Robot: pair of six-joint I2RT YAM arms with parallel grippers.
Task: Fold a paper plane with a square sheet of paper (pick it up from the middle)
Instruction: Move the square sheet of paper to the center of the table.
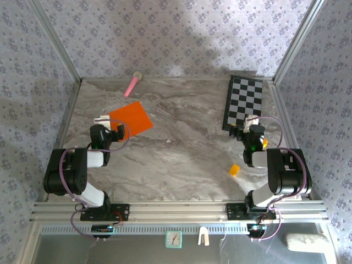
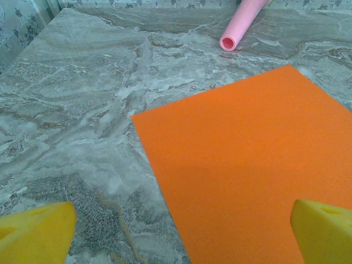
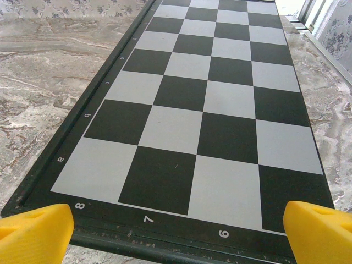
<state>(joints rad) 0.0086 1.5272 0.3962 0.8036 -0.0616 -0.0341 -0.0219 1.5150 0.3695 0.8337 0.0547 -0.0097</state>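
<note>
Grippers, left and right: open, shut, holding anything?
Left gripper: open, empty, pointed at the square sheet of paper.
Right gripper: open, empty, pointed at the checkerboard.

We see a bright orange paper sheet [image 1: 130, 120], a pink stick [image 1: 132, 84], a black-and-white checkerboard [image 1: 243, 102], yellow fingertips [image 2: 36, 234] and a grey marbled table [image 1: 181, 148].

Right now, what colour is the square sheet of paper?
The sheet is bright orange, clearest in the left wrist view.
</note>
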